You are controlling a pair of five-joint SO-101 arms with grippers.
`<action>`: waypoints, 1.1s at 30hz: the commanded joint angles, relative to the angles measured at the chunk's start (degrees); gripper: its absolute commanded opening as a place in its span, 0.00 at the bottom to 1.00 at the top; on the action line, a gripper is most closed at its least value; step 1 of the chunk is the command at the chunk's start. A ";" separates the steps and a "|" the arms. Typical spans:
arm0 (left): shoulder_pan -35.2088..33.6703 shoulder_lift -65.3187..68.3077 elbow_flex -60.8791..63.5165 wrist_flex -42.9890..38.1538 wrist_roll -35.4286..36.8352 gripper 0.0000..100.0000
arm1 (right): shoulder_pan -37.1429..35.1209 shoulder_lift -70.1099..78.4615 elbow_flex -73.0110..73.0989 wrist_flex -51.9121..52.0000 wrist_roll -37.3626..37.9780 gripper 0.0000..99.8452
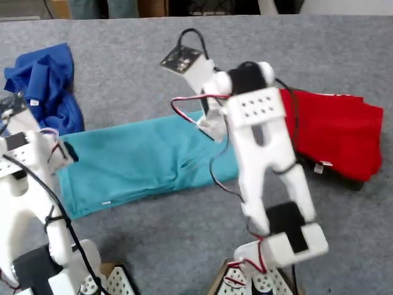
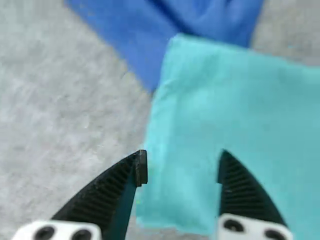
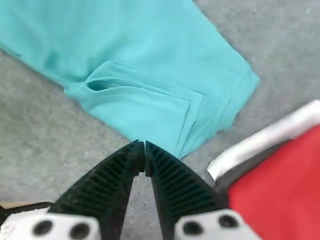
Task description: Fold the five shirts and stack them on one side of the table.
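Two ends need pinching together: your left tool (image 2: 183, 165) gapes open astride one short edge of the teal shirt (image 1: 138, 161), while your right tool (image 3: 144, 147), closed on nothing, sits just short of the other end, so open it first.

Grey felt-like table surface (image 1: 344, 55): spans the whole frame of the high view.

Crumpled blue fabric shirt (image 1: 46, 80): upper left, lying in a loose heap.

Teal fabric shirt folded into a long strip (image 1: 135, 160): lies flat across the centre, sloping from lower left to upper right. Its left end meets the blue shirt.

Folded red fabric shirt (image 1: 334, 132): right side, on top of a dark folded garment (image 1: 344, 180). A white layer (image 3: 260, 142) shows at the stack's edge.
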State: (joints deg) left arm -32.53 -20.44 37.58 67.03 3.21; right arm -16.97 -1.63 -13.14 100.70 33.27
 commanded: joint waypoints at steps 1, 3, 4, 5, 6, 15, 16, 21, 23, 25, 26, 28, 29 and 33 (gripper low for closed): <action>-4.53 2.64 -1.01 0.97 -5.01 0.28 | 0.88 -7.08 4.53 0.44 -0.97 0.01; -5.76 5.89 -0.84 -0.53 -7.12 0.28 | 0.88 -9.27 7.60 0.35 -0.97 0.01; -6.37 7.65 -0.92 -1.32 -7.82 0.28 | 0.97 -10.15 8.75 0.35 -0.97 0.01; -6.90 9.67 -1.01 -2.29 -8.26 0.28 | 1.05 -10.86 9.45 0.35 -0.97 0.01; -7.43 11.78 -1.01 -3.52 -8.70 0.28 | 1.05 -11.47 9.98 0.35 -0.97 0.01; -4.09 26.46 -4.97 -2.29 -14.95 0.11 | 0.97 -12.35 9.80 0.18 -0.88 0.01; -3.65 26.99 -5.32 -1.93 -14.95 0.07 | 0.97 -12.44 9.80 0.18 -0.88 0.01; -2.95 28.40 -5.49 -1.32 -14.95 0.03 | 1.05 -12.62 9.80 0.26 -1.14 0.01; -3.47 27.87 -5.67 -1.23 -14.95 0.03 | 1.05 -12.62 9.80 0.26 -1.05 0.01; -6.29 26.37 -6.20 -1.23 -14.95 0.03 | 1.05 -12.62 9.71 0.26 -0.97 0.01; -8.04 25.41 -6.64 -1.14 -14.95 0.03 | 1.05 -12.62 9.71 0.18 -0.88 0.01; -12.62 23.38 -8.04 0.44 -15.12 0.03 | 1.05 -12.62 9.71 0.18 -0.88 0.01; -14.55 22.51 -9.45 1.85 -16.26 0.03 | 1.05 -12.62 9.71 0.18 -0.88 0.01; -18.59 20.31 -15.60 9.41 -23.30 0.03 | 1.23 -12.62 8.84 -0.44 -1.14 0.01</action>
State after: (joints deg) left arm -48.35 2.95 27.38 71.87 -16.04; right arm -16.79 -11.91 -3.12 100.70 32.75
